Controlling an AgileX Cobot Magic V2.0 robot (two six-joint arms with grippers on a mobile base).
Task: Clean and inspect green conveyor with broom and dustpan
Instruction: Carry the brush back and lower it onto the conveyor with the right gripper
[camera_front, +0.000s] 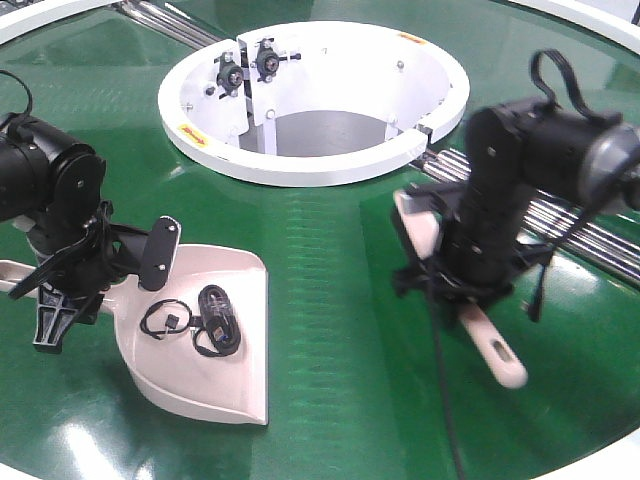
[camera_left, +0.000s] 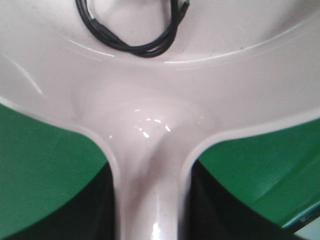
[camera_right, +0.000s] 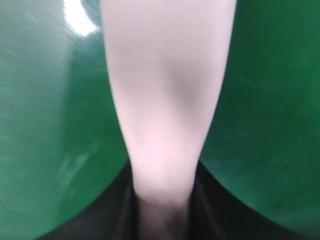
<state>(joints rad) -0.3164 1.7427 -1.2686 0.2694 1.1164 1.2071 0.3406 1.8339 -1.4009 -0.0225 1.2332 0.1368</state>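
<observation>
On the conveyor (camera_front: 340, 300) in front of the white ring (camera_front: 300, 165), the left hand (camera_front: 100, 280) clasps the handle of the dustpan (camera_front: 215, 385), which carries coiled black cables (camera_front: 215, 322). To the ring's right, the right hand (camera_front: 455, 285) is clenched around the broom (camera_front: 495, 350).

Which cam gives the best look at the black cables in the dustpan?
Exterior front-facing: both black cables lie whole inside the dustpan. Left wrist catches only one cable loop at its top edge. Right wrist shows none, just the broom over the green conveyor.
</observation>
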